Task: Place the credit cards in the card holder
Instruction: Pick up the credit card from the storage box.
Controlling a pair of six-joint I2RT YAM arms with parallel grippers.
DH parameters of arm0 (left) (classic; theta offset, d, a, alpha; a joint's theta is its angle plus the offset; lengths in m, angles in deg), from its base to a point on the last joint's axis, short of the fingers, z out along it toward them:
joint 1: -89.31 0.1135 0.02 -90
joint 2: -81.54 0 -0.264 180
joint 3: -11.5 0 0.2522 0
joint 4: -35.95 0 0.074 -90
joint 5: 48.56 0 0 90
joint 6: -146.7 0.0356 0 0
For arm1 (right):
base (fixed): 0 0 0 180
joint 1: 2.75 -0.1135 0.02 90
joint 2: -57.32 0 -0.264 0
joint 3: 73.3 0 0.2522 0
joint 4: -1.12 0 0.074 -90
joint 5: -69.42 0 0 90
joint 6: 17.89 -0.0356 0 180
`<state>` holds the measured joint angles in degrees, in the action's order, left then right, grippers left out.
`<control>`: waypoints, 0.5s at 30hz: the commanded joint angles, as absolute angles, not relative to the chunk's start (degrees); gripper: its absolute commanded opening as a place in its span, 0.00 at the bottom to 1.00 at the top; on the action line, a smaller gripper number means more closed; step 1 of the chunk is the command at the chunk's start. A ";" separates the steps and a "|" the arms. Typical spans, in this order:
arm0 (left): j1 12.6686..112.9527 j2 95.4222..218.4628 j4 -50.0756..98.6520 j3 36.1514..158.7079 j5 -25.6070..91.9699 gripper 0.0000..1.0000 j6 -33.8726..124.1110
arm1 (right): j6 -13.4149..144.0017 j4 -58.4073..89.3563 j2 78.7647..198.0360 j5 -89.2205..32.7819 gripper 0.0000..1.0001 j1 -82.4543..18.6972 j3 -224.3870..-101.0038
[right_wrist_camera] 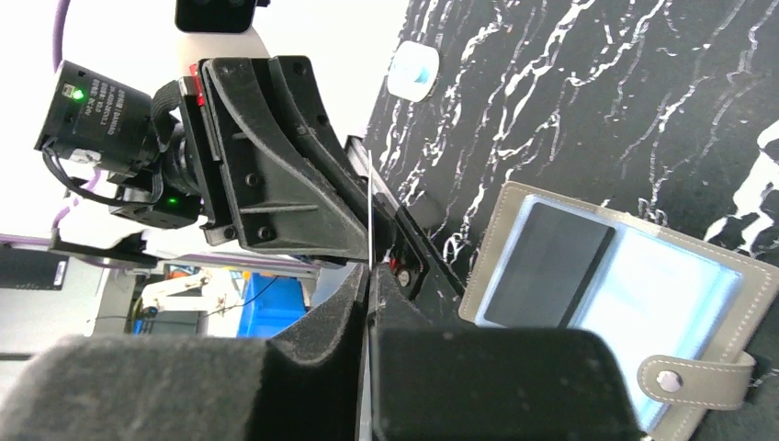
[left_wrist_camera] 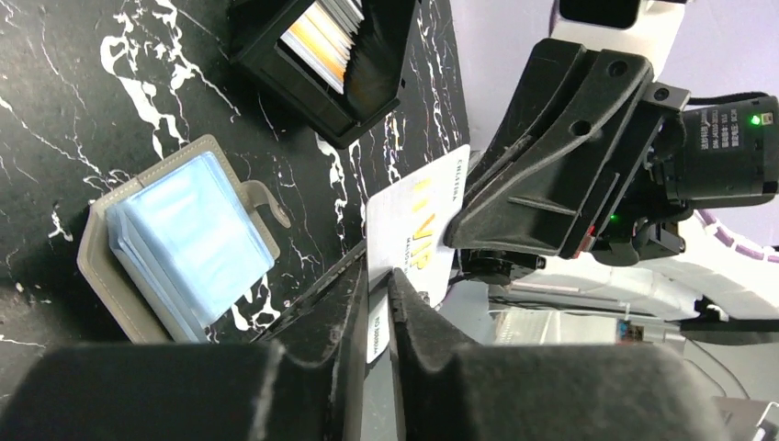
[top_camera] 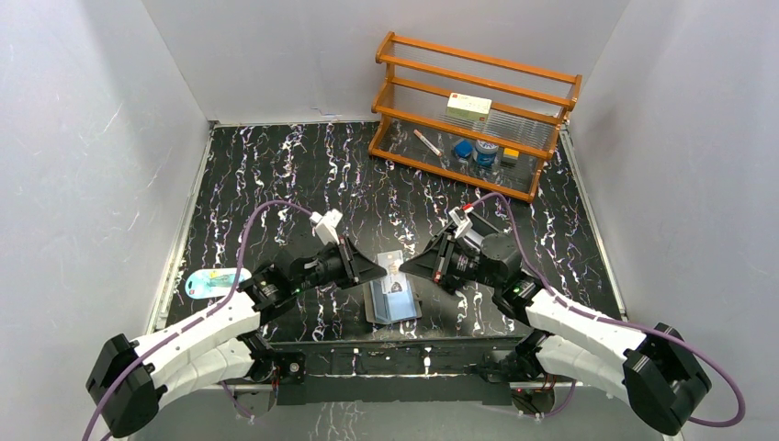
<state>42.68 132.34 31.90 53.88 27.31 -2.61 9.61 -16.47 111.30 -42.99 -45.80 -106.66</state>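
Because the right tool (left_wrist_camera: 450, 241) is clamped on the credit card (left_wrist_camera: 413, 216) above the open card holder (left_wrist_camera: 92, 250) while the left tool (left_wrist_camera: 378, 287) straddles it, jaws nearly closed, grip unconfirmed, secure the left hold before releasing.

Grey card holder (left_wrist_camera: 179, 243) with pale blue inside, white card (left_wrist_camera: 418, 230) with gold lettering, black white-veined table (left_wrist_camera: 73, 92)

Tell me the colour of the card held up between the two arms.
White card with gold VIP lettering; the left wrist view shows it best.
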 commanded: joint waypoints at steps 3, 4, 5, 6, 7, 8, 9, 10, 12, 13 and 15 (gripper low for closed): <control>42.38 133.47 34.55 54.09 25.14 0.00 -3.78 | 13.94 -8.15 110.53 -40.64 0.26 -46.52 -111.85; 42.41 133.95 33.82 54.23 25.30 0.00 -3.55 | 14.54 -6.20 110.11 -39.60 0.30 -46.54 -112.22; 42.41 134.44 32.95 54.27 25.44 0.00 -3.51 | 15.05 -4.06 109.65 -38.49 0.35 -46.57 -112.68; 42.39 134.97 32.26 54.32 25.63 0.00 -3.51 | 15.79 -1.81 109.28 -37.42 0.38 -46.53 -113.15; 42.39 135.73 31.53 54.48 25.83 0.00 -3.51 | 16.35 0.56 108.99 -36.38 0.41 -46.59 -113.83; 42.39 136.56 30.71 54.79 25.88 0.00 -3.44 | 17.86 3.26 108.78 -35.47 0.43 -46.60 -114.83; 42.44 137.59 29.95 54.98 25.59 0.00 -3.36 | 19.02 6.08 108.66 -34.37 0.45 -46.53 -115.88; 42.43 138.70 29.35 55.19 25.19 0.00 -3.05 | 20.12 8.80 108.64 -33.44 0.46 -46.53 -116.90; 42.41 140.75 27.38 55.53 24.82 0.00 -2.67 | 21.88 12.70 108.79 -31.57 0.47 -46.72 -118.49; 42.42 141.46 26.32 55.51 25.07 0.00 -2.56 | 22.52 14.17 109.05 -30.59 0.47 -46.91 -119.05; 42.43 141.95 24.09 54.92 26.13 0.00 -2.16 | 22.94 16.27 110.38 -29.57 0.46 -47.39 -119.79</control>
<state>42.46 141.26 29.47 53.45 26.13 -3.31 19.18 9.34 110.03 -34.07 -46.54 -115.92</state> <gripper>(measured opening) 0.008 0.467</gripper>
